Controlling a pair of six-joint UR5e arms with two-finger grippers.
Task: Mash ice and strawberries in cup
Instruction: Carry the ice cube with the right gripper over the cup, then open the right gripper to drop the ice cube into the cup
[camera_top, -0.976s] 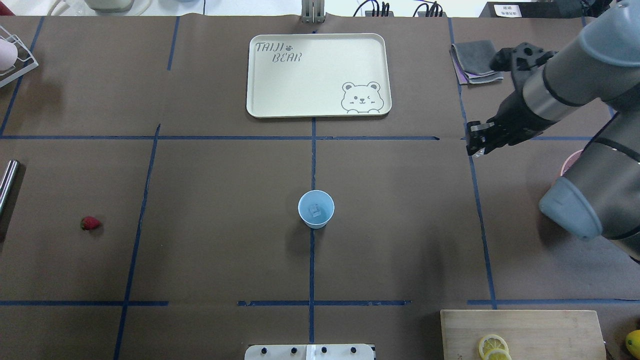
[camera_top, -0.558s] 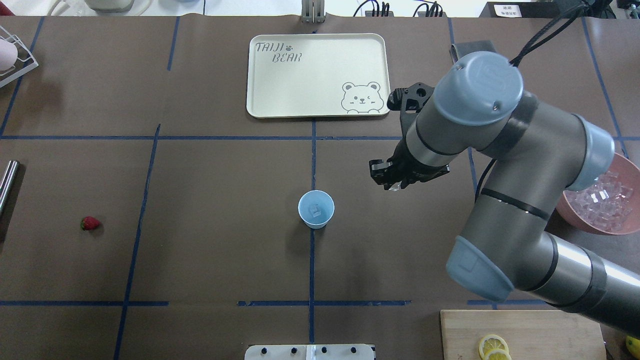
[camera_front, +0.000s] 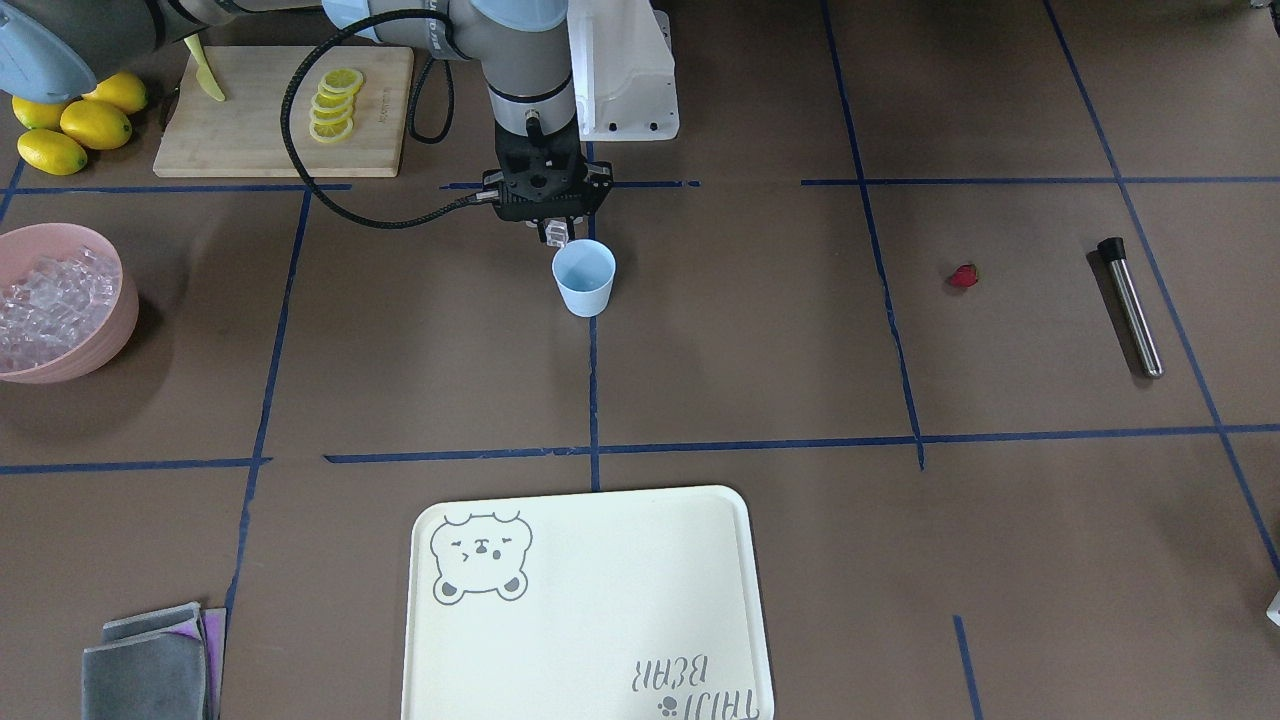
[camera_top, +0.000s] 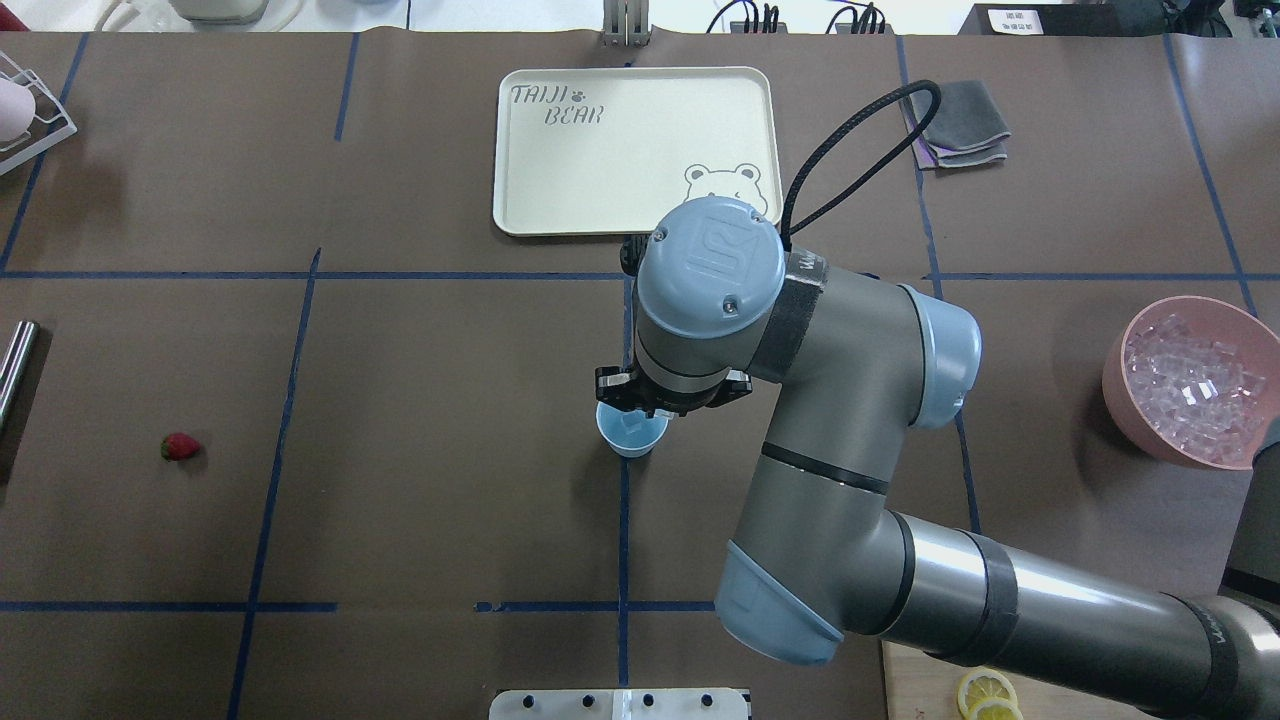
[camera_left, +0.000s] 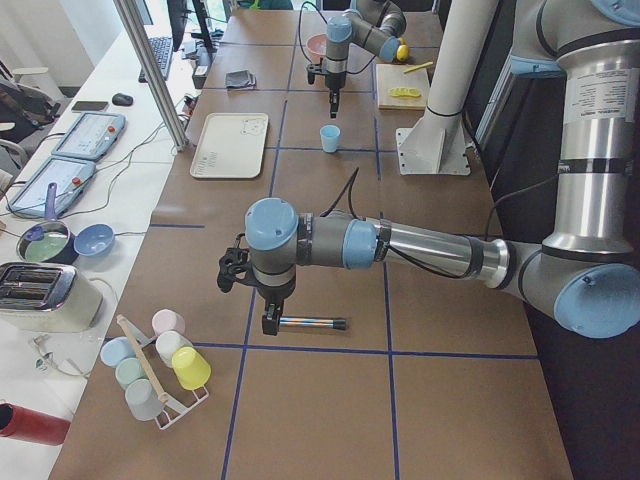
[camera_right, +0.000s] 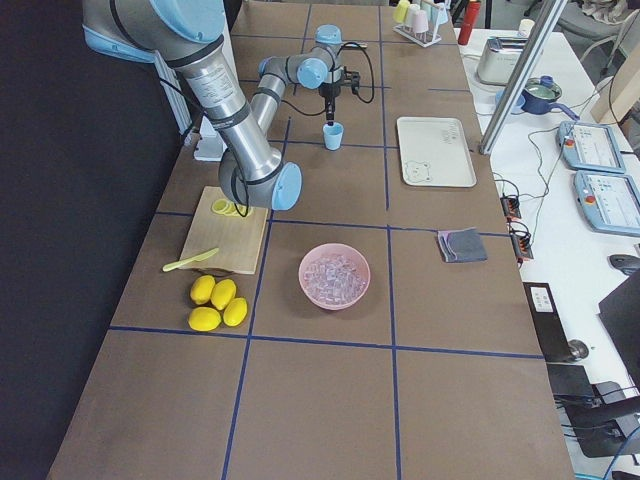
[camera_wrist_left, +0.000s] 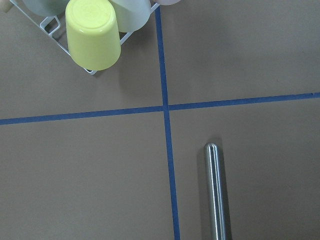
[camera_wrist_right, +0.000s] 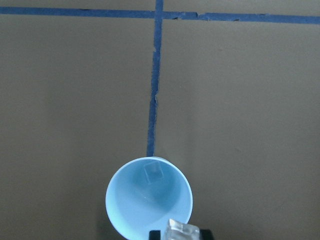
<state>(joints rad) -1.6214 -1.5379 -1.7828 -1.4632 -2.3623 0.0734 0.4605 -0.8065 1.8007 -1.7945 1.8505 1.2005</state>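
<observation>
Pale blue cup (camera_wrist_right: 149, 200) sits on the table (camera_top: 400, 520) right under me, one ice cube (camera_wrist_right: 153, 172) in its bottom. My right jaws pinch a second cube (camera_wrist_right: 182, 231) just over the rim so it drops in cleanly. Strawberry (camera_top: 180, 446) lies well apart; left jaws, empty, open or closed cannot tell.

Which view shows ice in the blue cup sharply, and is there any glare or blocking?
Right wrist view: sharp on the small pale blue plastic cup, one clear ice cube inside; a second cube in the right hand is cropped at the bottom edge. Overhead view: the arm hides part of the cup. Left wrist view: a pale glare streak runs along the shiny steel rod.
</observation>
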